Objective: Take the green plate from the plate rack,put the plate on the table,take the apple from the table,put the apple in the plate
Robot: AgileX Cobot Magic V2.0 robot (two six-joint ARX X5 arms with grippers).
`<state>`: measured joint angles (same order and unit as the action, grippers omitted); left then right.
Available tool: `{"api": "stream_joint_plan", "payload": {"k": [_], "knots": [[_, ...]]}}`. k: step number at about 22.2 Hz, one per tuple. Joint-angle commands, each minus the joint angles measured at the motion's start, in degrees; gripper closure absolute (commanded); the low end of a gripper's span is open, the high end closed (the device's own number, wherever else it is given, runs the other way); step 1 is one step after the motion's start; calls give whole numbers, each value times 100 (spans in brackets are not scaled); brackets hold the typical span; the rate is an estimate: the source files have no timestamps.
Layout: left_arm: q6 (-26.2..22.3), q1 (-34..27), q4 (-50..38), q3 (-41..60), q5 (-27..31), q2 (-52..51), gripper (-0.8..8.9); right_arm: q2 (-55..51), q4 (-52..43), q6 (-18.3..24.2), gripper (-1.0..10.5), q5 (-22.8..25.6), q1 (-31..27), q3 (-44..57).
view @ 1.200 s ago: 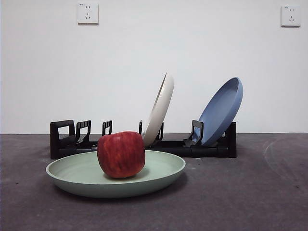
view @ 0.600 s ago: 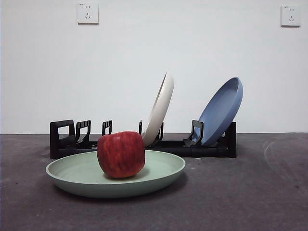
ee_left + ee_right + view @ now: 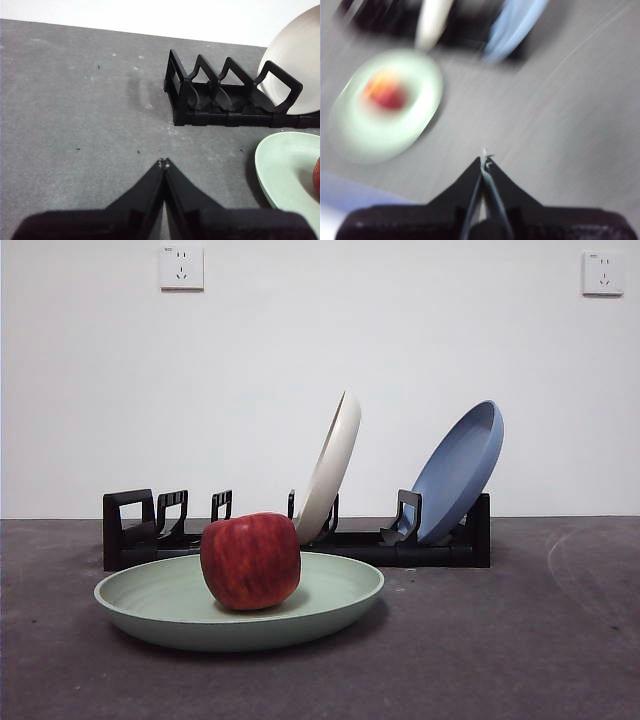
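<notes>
The green plate [image 3: 330, 602] is wide, shallow and round, matte pale mint with a raised rim, and it lies flat on the dark grey speckled table [image 3: 520, 650]. The apple [image 3: 250, 560] sits inside it, about at the plate's centre: blocky, deep red with faint yellowish streaks. At 12 o'clock of the plate, just beyond its far rim, runs the low black plate rack [image 3: 130, 525], which carries 2 tilted plates, a cream-white plate [image 3: 332, 465] and a blue plate [image 3: 460, 470] toward 3 o'clock of it.

The left gripper [image 3: 163, 163] has its 2 black jaws pressed tip to tip, clenched on nothing, above bare table, with the rack's looped end [image 3: 176, 80] and the green plate's rim [image 3: 265, 165] well apart from it. The right gripper [image 3: 485, 159] is likewise closed on nothing, its tips meeting; its view is motion-blurred, showing plate and apple [image 3: 387, 95] only as smears well away.
</notes>
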<state>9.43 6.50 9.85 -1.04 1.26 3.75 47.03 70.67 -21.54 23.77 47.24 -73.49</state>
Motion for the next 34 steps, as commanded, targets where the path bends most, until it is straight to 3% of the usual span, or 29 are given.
{"api": "stream_joint_plan", "payload": {"k": [1, 4, 7, 10, 12, 17, 21, 25, 27, 34], "knots": [[-72, -20, -37, 44, -17, 7, 817, 0, -984, 614, 946, 431, -306, 212], [-72, -20, -37, 44, -20, 9, 817, -199, -2712, 1856, 946, 245, -1086, 1064], [-72, -20, -37, 44, -17, 9, 817, -382, -4380, 2809, 946, -1143, -2151, 2361], [-72, -20, -37, 44, -17, 9, 817, -544, -6605, 2946, 946, -2778, -3364, 3923], [-72, -20, -37, 44, -17, 9, 817, -844, -7733, 2855, 946, -3379, -3976, 4920], [-72, -20, -37, 44, -20, 13, 817, -1720, -7917, 2616, 946, -3075, -4511, 6046], [-72, -20, -37, 44, -17, 13, 817, -2623, -7718, 2575, 946, -2868, -4614, 6682], [-72, -20, -37, 44, -20, 13, 817, -3414, -7549, 2164, 946, -2868, -4623, 7200], [-72, -20, -37, 44, -20, 13, 817, -3672, -7163, 1998, 946, -2861, -4625, 7267], [-72, -20, -39, 42, -17, 15, 817, -4253, -6175, 2050, 946, -2865, -4623, 7267]]}}
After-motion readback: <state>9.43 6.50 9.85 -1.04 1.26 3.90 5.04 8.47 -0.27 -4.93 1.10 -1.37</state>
